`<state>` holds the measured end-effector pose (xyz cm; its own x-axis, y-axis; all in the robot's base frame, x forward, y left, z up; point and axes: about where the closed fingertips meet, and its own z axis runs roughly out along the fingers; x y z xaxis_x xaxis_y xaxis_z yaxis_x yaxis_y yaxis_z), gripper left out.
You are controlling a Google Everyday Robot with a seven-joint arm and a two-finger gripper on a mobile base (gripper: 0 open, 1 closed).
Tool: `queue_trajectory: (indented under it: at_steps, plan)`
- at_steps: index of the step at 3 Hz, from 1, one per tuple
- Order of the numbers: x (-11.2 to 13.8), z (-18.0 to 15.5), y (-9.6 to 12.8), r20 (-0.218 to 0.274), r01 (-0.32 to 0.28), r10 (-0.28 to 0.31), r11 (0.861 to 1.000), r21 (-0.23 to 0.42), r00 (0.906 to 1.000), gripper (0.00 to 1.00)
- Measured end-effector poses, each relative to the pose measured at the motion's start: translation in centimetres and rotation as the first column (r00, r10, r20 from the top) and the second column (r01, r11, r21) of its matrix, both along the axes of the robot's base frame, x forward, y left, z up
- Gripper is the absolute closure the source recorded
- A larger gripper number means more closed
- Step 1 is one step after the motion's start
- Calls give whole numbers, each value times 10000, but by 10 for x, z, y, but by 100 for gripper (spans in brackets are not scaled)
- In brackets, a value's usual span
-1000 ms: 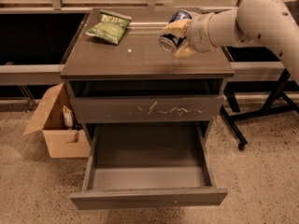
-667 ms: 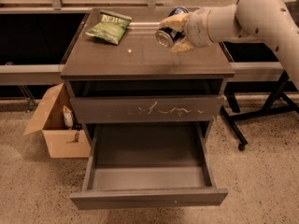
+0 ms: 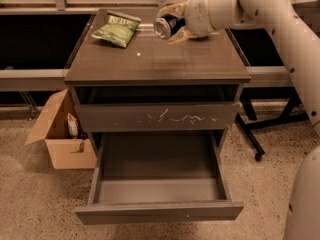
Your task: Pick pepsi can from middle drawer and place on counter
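Observation:
My gripper (image 3: 172, 21) is shut on the pepsi can (image 3: 166, 26), a dark blue can with a silver end facing the camera. It holds the can tilted on its side, well above the far middle of the counter (image 3: 160, 59). The arm reaches in from the upper right. The middle drawer (image 3: 159, 176) is pulled wide open below, with its smooth grey inside bare. Above it is the drawer front with white scratches (image 3: 157, 116), pushed in.
A green chip bag (image 3: 116, 29) lies on the counter's far left. An open cardboard box (image 3: 62, 134) sits on the floor to the left of the cabinet. A black wheeled stand base (image 3: 260, 134) is on the floor at the right.
My gripper has carried the can to the left and farther back over the counter. The drawers and the chip bag have not moved.

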<state>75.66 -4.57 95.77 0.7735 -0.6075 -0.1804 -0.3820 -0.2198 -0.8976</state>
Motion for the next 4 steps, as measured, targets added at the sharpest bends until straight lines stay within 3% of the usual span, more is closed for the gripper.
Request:
queue_trajectory:
  at_steps: [1, 2, 3, 4]
  plan:
    - [4, -17, 13, -1427, 94, -47, 9994, 324, 9898, 100]
    - [8, -40, 18, -2616, 249, -111, 9985, 497, 9651, 100]
    - [12, -58, 18, -3363, 466, -253, 9974, 553, 9414, 81]
    - [20, -69, 12, -3807, 789, -497, 9950, 617, 9234, 57]
